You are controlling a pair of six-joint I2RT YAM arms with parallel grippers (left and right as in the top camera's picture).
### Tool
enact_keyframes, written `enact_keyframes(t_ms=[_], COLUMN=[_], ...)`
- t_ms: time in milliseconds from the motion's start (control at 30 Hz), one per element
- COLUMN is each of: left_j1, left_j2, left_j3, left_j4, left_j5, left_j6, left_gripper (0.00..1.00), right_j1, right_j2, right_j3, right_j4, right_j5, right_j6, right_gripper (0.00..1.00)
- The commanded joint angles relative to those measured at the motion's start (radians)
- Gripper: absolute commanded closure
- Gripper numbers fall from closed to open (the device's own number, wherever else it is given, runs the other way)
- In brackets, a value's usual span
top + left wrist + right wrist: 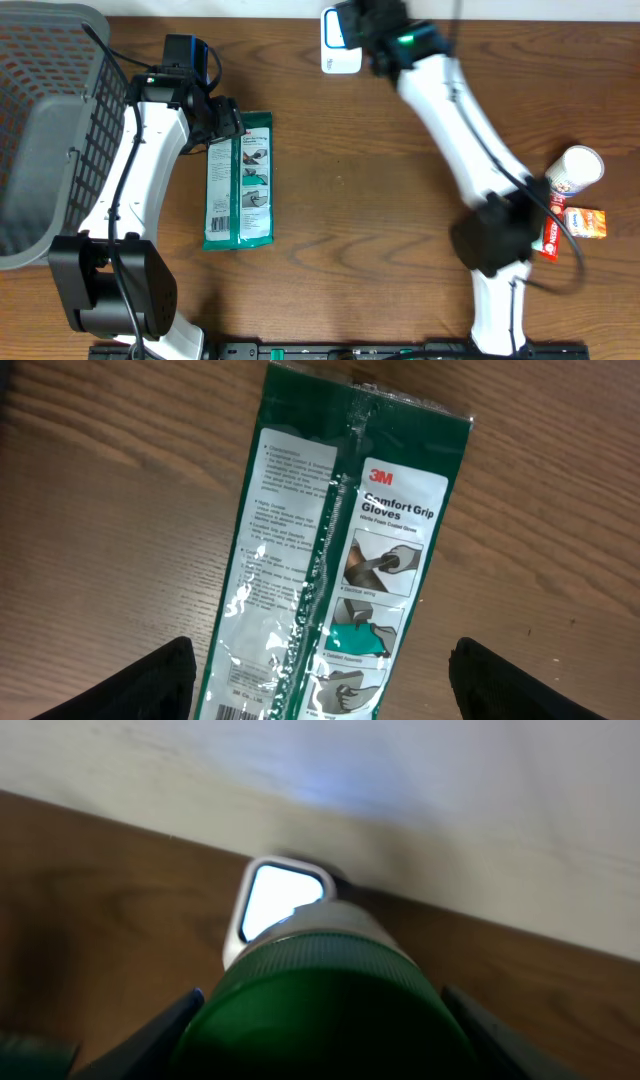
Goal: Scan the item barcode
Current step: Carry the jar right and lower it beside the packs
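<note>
Green and ribbed, a round lidded container (320, 970) sits between the dark fingers (150, 1040) of the right gripper (320, 1035), which is closed against its sides. It is held directly in front of the white scanner (282, 900), and in the right wrist view the scanner's lit window shows just above the lid's edge. No barcode on the container can be made out. The scanner stands on the wooden table (380, 200). Well left of the scanner and nearer the robot, a green 3M Comfort Grip Gloves packet (370, 520) lies flat on the wood with its printed panels facing up. The left gripper (320, 690) hangs over the packet's scanner-side end with its jaws spread wide, a finger on either side of the packet, gripping nothing. Further left of the scanner is a grey mesh basket (40, 120). Well right of the scanner, towards the robot, a white cup (578, 168) stands upright with an orange box (586, 222) and a red packet (550, 238) just beside it.
</note>
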Motion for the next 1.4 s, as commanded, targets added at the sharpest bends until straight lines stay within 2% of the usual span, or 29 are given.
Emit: enact_keyframes(t_ms=[0, 233, 333, 433, 600, 867, 1167, 1367], left_j1=[0.004, 0.004, 0.004, 0.004, 0.004, 0.004, 0.004, 0.004], left_j2=[-0.013, -0.013, -0.013, -0.013, -0.013, -0.013, -0.013, -0.013], left_j3=[-0.008, -0.008, -0.008, -0.008, -0.008, -0.008, -0.008, -0.008], left_j4=[0.000, 0.000, 0.000, 0.000, 0.000, 0.000, 0.000, 0.000], left_j5=[-0.013, -0.013, -0.013, -0.013, -0.013, -0.013, -0.013, -0.013], left_j6=[0.006, 0.006, 0.006, 0.006, 0.006, 0.006, 0.006, 0.006], left_gripper=[0.19, 0.19, 0.19, 0.19, 0.19, 0.19, 0.19, 0.19], right_j1=[-0.051, -0.159, -0.203, -0.245, -0.319, -0.441, -0.503, -0.513], right_j2=[-0.097, -0.138, -0.127, -0.122, -0.122, -0.122, -0.122, -0.122], right_j3=[0.017, 0.016, -0.007, -0.066, -0.246, -0.559, -0.707, -0.728], right_j4=[-0.131, -0.498, -0.600, -0.631, -0.560, -0.276, -0.108, -0.107], right_j5=[-0.039, -0.091, -0.097, -0.091, -0.089, -0.090, -0.082, 0.021], right_j6=[0.036, 0.064, 0.069, 0.071, 0.070, 0.070, 0.069, 0.070], right_gripper=[0.99, 0.99, 0.99, 0.99, 0.99, 0.99, 0.99, 0.99])
